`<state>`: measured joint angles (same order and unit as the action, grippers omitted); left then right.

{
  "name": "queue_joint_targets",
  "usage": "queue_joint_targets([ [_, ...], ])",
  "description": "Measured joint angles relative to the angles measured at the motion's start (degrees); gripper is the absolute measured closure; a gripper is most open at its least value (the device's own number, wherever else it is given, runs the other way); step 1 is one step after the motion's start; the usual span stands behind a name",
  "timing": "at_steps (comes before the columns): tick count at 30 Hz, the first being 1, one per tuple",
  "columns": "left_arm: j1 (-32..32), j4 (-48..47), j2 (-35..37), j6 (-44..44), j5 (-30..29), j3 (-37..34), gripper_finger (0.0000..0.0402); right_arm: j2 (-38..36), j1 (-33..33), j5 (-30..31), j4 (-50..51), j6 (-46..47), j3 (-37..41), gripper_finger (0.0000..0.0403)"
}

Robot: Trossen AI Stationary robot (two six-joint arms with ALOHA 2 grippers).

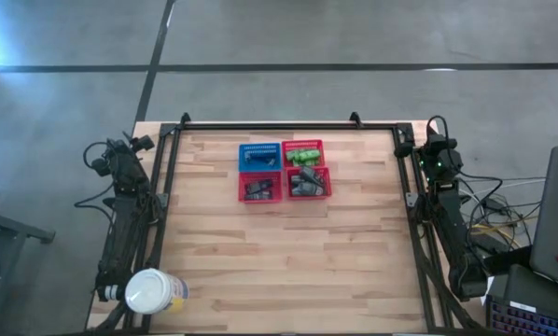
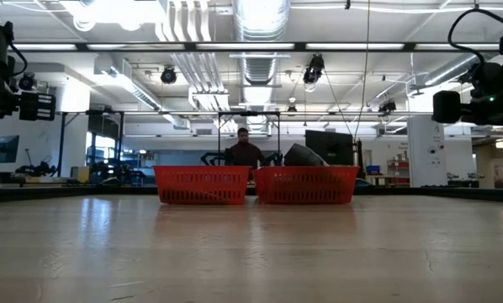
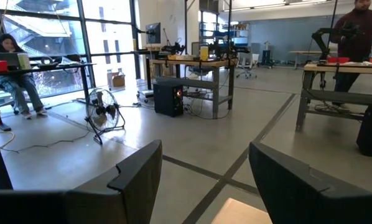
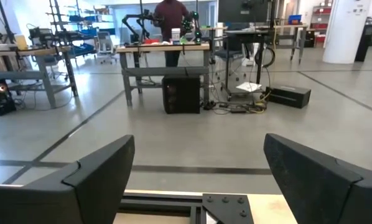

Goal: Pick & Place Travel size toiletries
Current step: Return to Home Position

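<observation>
The toiletries lie in small mesh baskets at the table's far middle. Bright green ones (image 1: 303, 155) fill the far right red basket. Dark and grey ones sit in the near left red basket (image 1: 259, 189) and the near right red basket (image 1: 309, 183). In the low view a grey rounded one (image 2: 305, 156) sticks up over the right basket's rim. My left gripper (image 3: 204, 155) is open at the table's far left edge and looks out into the room. My right gripper (image 4: 198, 149) is open at the far right edge. Both are far from the baskets.
A blue basket (image 1: 259, 154) stands at the group's far left. A large white jar with a yellow label (image 1: 154, 291) stands at the near left corner beside the left arm's base. A black frame (image 1: 288, 126) borders the table. The wooden top (image 1: 288, 261) is bare near the baskets. People show in the room beyond.
</observation>
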<state>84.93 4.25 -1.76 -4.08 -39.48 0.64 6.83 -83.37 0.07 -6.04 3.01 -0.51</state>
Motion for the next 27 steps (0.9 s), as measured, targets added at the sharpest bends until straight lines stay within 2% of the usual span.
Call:
queue_joint_targets([
  [11, 0.0, 0.0, 0.0, 0.0, 0.0, 0.0, 0.0156, 0.0, 0.0, -0.01, 0.0, -0.02, 0.0, 0.0077],
  [27, 0.0, 0.0, 0.0, 0.0, 0.0, 0.02, 0.0156, 0.0, 0.0, -0.01, 0.0, -0.04, 0.0, 0.0042],
])
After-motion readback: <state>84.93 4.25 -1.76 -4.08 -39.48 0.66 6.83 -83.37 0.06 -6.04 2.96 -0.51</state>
